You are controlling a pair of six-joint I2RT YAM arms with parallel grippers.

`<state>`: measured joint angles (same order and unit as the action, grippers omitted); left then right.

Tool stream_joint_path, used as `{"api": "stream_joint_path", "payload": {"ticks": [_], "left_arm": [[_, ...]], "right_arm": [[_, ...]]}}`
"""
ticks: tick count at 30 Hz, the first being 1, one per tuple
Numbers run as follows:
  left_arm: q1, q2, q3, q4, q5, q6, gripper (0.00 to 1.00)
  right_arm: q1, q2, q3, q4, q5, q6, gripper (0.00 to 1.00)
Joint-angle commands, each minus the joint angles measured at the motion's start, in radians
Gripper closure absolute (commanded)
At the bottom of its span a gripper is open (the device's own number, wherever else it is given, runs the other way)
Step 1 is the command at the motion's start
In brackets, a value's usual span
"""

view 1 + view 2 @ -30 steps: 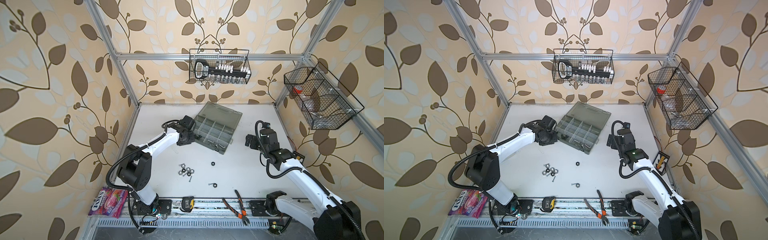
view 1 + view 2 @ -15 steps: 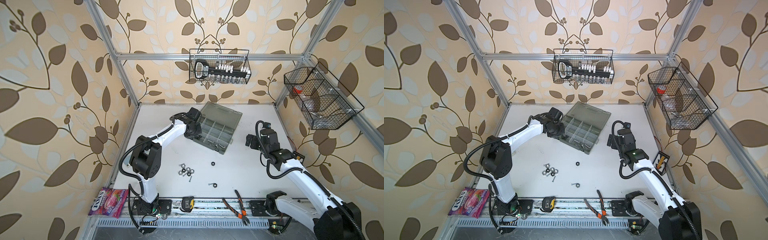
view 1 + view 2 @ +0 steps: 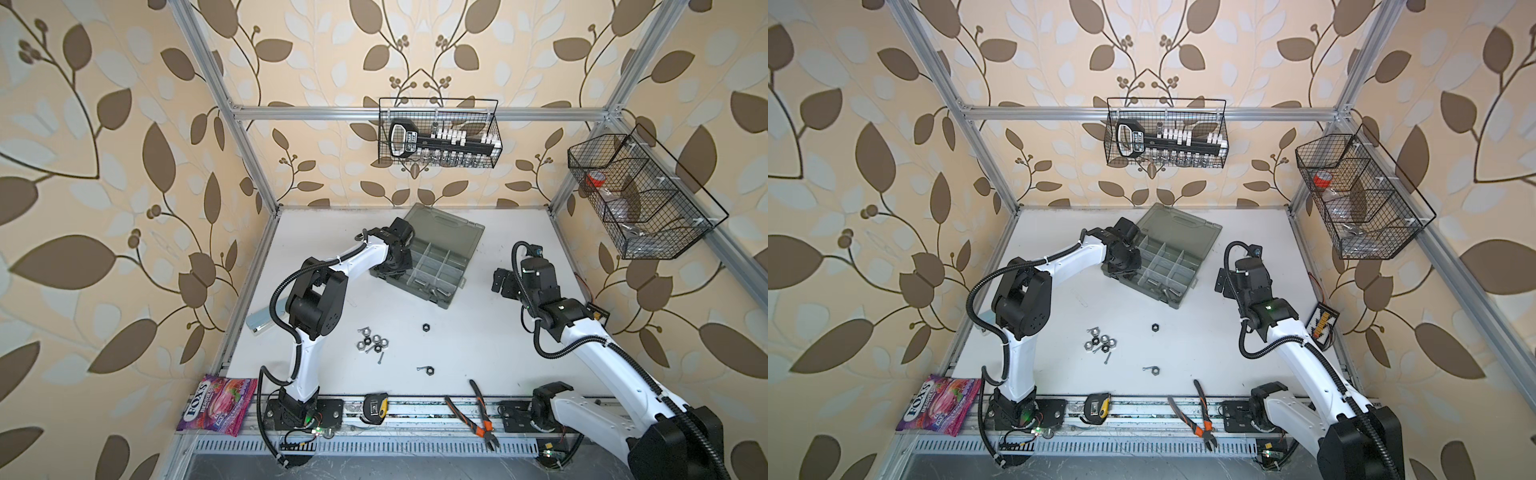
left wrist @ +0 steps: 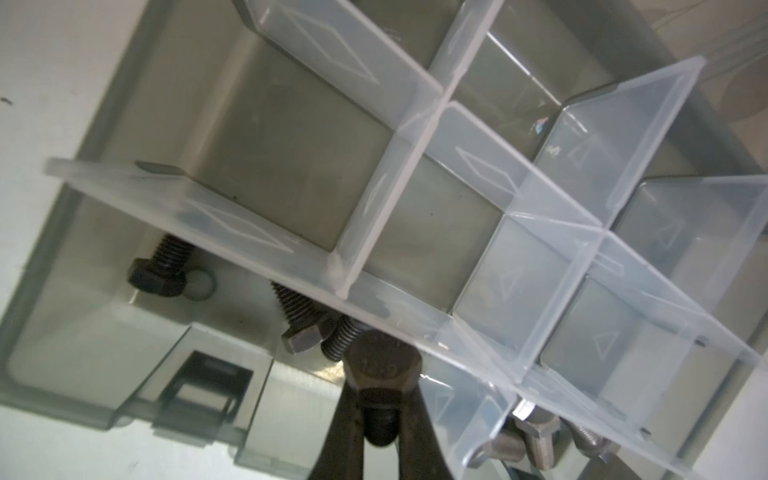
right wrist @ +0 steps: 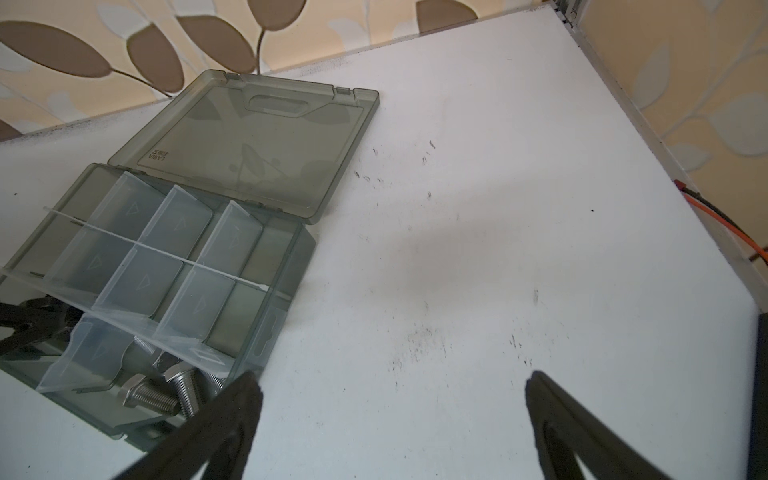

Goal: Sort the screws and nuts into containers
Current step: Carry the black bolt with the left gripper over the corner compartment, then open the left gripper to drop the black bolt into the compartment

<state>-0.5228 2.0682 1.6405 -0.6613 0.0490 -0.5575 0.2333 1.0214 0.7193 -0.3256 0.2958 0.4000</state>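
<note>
While the left gripper (image 4: pixel 380 388) pinches a dull black hex-head bolt (image 4: pixel 381 365) at an end compartment of the smoky translucent organiser (image 3: pixel 448 227), matching threaded bolts (image 4: pixel 160 266) lying inside, right gripper (image 5: pixel 390 386) spread wide and empty above scuffed white tabletop (image 5: pixel 457 249), shiny hexagonal nuts (image 3: pixel 372 341) clustered in front

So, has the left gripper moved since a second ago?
Yes. The left gripper, holding a black bolt, went right, from beside the grey box to over its left corner.
</note>
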Motion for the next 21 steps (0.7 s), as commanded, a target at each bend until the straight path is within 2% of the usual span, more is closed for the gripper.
{"api": "stream_joint_path", "payload": {"ticks": [1, 10, 14, 18, 21], "left_arm": [[-0.014, 0.002, 0.044, 0.002, 0.033, 0.014, 0.89], [-0.027, 0.013, 0.026, 0.008, 0.042, 0.002, 0.86], [-0.028, -0.003, 0.006, 0.018, 0.042, -0.006, 0.8], [-0.028, -0.026, -0.011, 0.023, 0.042, -0.009, 0.68], [-0.028, -0.047, -0.021, 0.027, 0.035, -0.015, 0.65]], "right_arm": [[-0.005, -0.003, 0.017, -0.014, 0.016, 0.003, 0.0], [-0.005, -0.003, 0.016, -0.014, 0.004, 0.004, 0.0], [-0.005, -0.004, 0.016, -0.014, -0.001, 0.006, 0.0], [-0.003, -0.005, 0.015, -0.015, -0.012, 0.005, 0.0], [-0.004, -0.009, 0.012, -0.014, -0.014, 0.006, 0.0]]}}
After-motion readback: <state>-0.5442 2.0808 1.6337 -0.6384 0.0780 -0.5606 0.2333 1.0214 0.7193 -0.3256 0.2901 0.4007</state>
